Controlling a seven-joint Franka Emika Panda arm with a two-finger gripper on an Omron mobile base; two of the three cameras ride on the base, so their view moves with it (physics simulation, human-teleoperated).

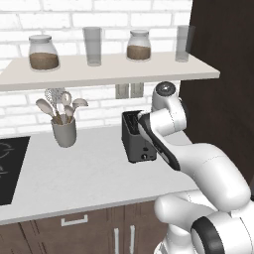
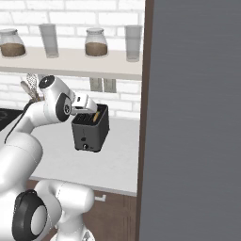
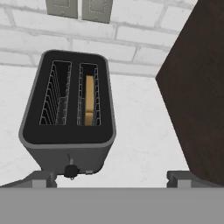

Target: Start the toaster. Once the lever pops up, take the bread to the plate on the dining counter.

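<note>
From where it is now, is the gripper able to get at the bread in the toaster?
Probably yes. The gripper hangs over the toaster, and the bread stands in an uncovered slot with nothing above it.

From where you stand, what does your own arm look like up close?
The arm is made of smooth, glossy white rounded segments with dark grey rings and caps at the joints, and a dark strip along one link. It ends in a small white hand with a gripper of two little grey finger tips. No cables show.
</note>
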